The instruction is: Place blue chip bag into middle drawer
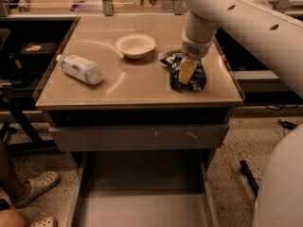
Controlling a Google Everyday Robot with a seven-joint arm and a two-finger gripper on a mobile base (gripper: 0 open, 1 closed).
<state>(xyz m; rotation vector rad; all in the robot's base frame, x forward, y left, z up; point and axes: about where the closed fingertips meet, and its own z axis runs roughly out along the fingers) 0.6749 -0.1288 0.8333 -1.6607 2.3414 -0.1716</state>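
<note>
In the single camera view, the robot's one arm reaches down from the upper right, and its end effector (188, 70) sits directly on top of the blue chip bag (200, 81), which lies flat on the tabletop (137, 84). The end effector is closing on the bag. The bag's long axis seems to run from far-left to near-right beneath it. The open middle drawer (142, 207) lies well below and nearer the camera, slightly left.
</note>
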